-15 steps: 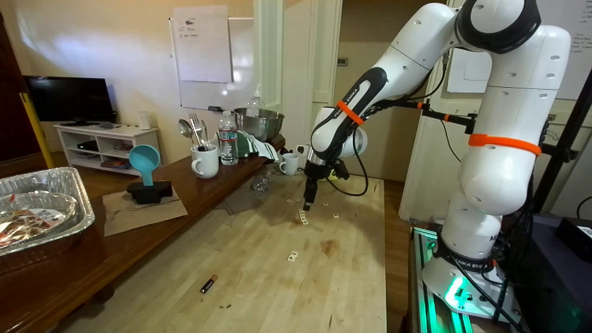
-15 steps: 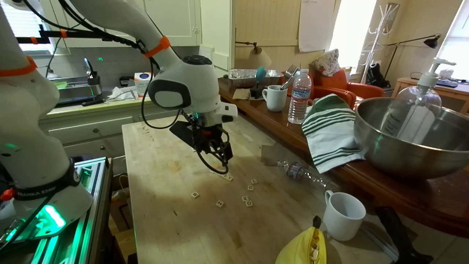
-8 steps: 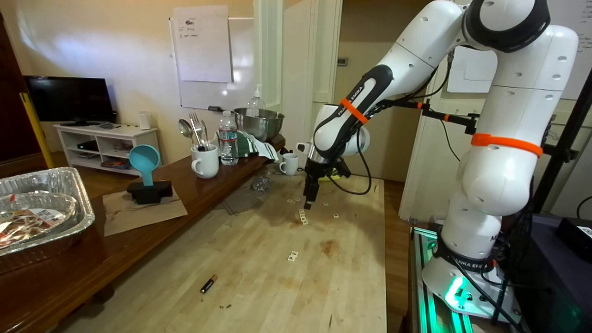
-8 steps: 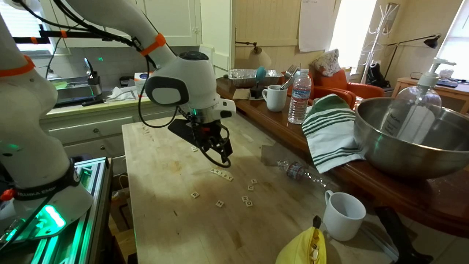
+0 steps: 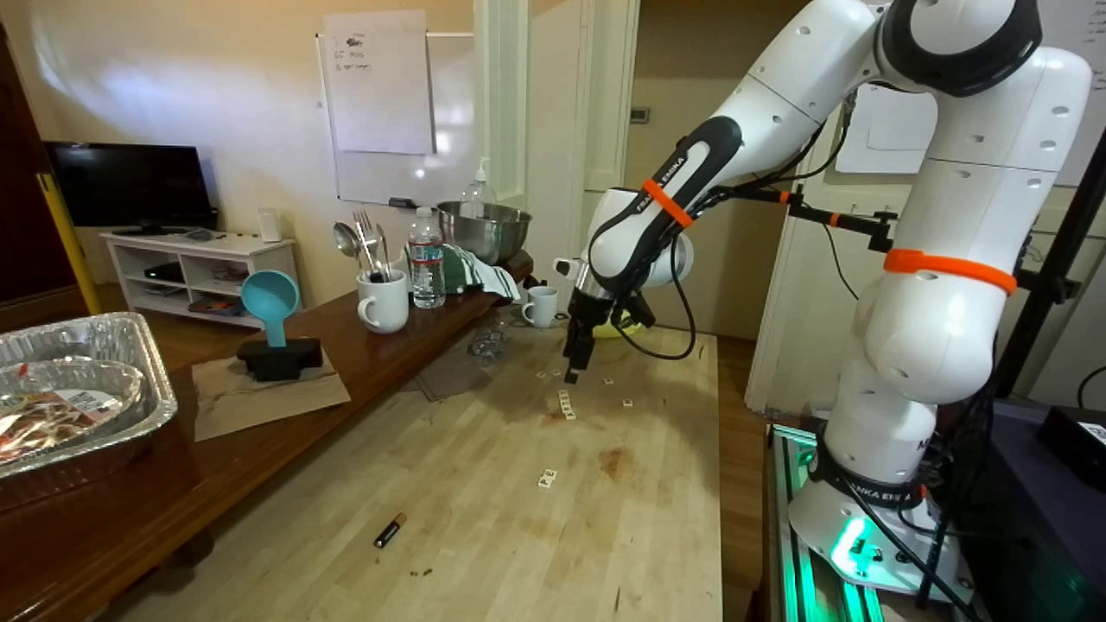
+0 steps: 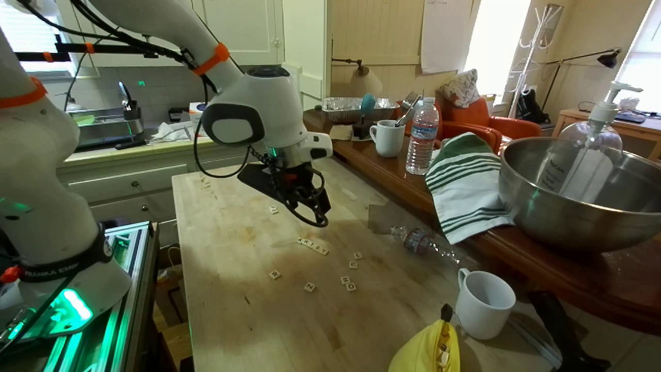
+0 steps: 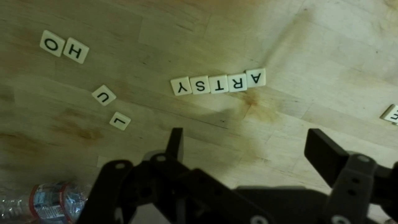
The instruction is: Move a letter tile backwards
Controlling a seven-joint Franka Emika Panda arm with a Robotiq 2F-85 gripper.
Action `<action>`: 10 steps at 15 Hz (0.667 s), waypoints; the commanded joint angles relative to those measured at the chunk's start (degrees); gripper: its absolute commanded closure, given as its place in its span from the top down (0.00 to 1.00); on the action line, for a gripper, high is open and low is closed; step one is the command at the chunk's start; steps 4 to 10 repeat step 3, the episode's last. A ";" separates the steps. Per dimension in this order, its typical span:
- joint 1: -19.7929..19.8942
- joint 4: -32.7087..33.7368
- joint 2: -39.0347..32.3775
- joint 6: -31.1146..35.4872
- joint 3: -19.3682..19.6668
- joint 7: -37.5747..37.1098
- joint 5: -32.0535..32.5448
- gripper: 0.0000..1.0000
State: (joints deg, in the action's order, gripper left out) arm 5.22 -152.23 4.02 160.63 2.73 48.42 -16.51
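Several cream letter tiles lie flat on the wooden table. A row of tiles reading ARTSY sits in the middle of the wrist view; its A tile is slightly out of line. The row shows in both exterior views. O and H tiles touch at upper left; U and L tiles lie apart. W and N-like tiles lie separately in an exterior view. P and E tiles lie farther along. My gripper is open and empty, above the table near the row.
A clear plastic bottle lies by the raised brown counter. A white mug and a yellow pouch stand at one end. A battery lies on the table. A steel bowl is on the counter.
The gripper has risen away from the tabletop. The ARTSY row, partly hidden behind it in an exterior view before, now shows whole.
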 commanded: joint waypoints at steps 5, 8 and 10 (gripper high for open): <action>-1.59 -0.16 0.39 -0.05 1.71 -0.49 0.54 1.00; -1.59 -0.16 0.39 -0.05 1.71 -0.49 0.54 1.00; -1.59 -0.16 0.39 -0.05 1.71 -0.49 0.54 1.00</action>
